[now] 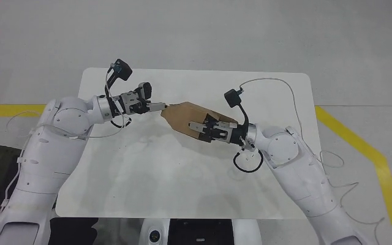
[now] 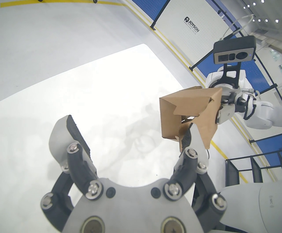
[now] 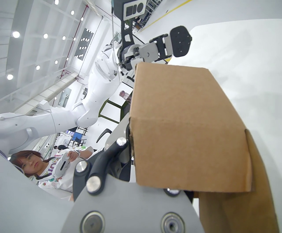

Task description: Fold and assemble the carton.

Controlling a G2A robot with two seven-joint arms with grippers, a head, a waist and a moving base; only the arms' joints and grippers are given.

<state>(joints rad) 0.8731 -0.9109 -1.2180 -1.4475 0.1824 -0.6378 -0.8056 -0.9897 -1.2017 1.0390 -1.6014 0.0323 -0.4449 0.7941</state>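
Yellow painted floor lines (image 1: 18, 110), blue-and-white partition panels (image 2: 176, 13) and rows of round ceiling lights (image 3: 15, 34) are framing a white rounded-corner table (image 1: 184, 184) in a large grey-floored robotics test hall.

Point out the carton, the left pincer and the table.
carton (image 1: 184, 115), top view, on its brown upper face.
left pincer (image 2: 131, 121), left wrist view, midway between its open fingertips.
table (image 1: 184, 184), top view, on a bare white part of its top.

Carton (image 1: 184, 116) over table (image 1: 184, 184) centre
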